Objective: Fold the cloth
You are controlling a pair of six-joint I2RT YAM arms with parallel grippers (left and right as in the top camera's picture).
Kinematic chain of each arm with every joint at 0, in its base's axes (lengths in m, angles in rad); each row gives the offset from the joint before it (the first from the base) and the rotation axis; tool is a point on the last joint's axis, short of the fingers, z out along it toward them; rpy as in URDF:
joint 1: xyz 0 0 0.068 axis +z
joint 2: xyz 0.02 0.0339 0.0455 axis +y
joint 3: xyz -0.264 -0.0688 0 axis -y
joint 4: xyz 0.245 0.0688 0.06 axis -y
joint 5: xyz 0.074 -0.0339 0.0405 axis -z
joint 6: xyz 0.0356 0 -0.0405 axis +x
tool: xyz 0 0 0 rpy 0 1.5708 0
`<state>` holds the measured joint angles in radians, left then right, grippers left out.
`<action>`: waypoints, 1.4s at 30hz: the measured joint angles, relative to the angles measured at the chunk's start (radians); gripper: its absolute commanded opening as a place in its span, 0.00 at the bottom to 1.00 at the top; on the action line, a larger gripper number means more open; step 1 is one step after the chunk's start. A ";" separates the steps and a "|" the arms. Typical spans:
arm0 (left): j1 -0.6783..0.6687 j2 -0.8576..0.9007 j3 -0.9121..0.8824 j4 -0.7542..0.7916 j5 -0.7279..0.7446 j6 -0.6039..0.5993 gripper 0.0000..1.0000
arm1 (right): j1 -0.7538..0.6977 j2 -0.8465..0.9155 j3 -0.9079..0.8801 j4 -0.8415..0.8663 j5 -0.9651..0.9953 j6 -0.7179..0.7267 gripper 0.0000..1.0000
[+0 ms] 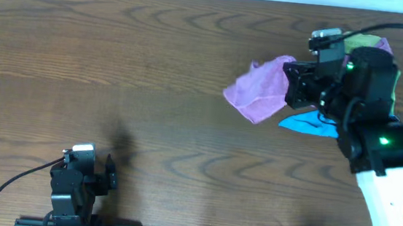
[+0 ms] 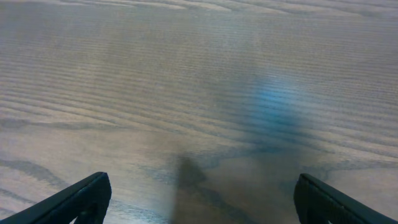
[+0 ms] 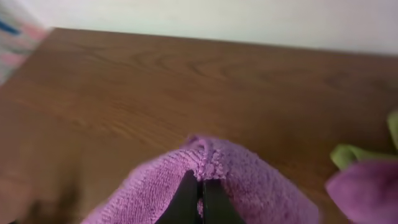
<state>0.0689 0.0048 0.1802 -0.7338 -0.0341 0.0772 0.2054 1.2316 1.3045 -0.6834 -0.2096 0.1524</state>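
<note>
A purple cloth (image 1: 256, 91) hangs bunched from my right gripper (image 1: 297, 86) at the right of the table. In the right wrist view the black fingers (image 3: 200, 186) are pinched shut on a hem of the purple cloth (image 3: 242, 177), which drapes down both sides. My left gripper (image 1: 112, 172) rests near the front left edge, far from the cloth. In the left wrist view its fingers (image 2: 202, 199) are spread wide apart over bare wood, holding nothing.
A blue cloth (image 1: 304, 124) lies under my right arm. A green cloth (image 1: 363, 42) and another purple piece (image 1: 385, 46) sit behind the arm at the far right, also seen in the right wrist view (image 3: 348, 155). The wooden table (image 1: 118, 62) stretches left.
</note>
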 measured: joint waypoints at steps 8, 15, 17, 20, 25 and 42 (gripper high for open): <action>0.000 0.000 0.000 0.000 0.000 0.000 0.95 | 0.033 0.175 0.000 0.245 0.111 0.127 0.01; 0.000 0.000 0.000 0.000 0.000 0.000 0.95 | 0.223 0.243 0.000 0.269 -0.116 0.085 0.99; 0.000 0.000 0.000 0.000 0.000 0.000 0.95 | 0.237 0.243 0.001 0.242 -0.099 0.066 0.99; 0.000 0.000 0.000 0.000 0.000 0.000 0.95 | 0.220 0.243 0.001 0.200 -0.049 0.053 0.99; 0.000 0.000 0.000 0.000 0.000 0.000 0.95 | 0.207 0.278 0.003 0.125 -0.003 0.028 0.98; 0.000 0.000 0.000 0.000 0.000 0.000 0.95 | 0.409 0.689 0.003 0.283 0.073 -0.020 0.77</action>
<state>0.0689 0.0048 0.1802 -0.7338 -0.0341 0.0772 0.6140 1.9209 1.3071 -0.4007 -0.1364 0.1326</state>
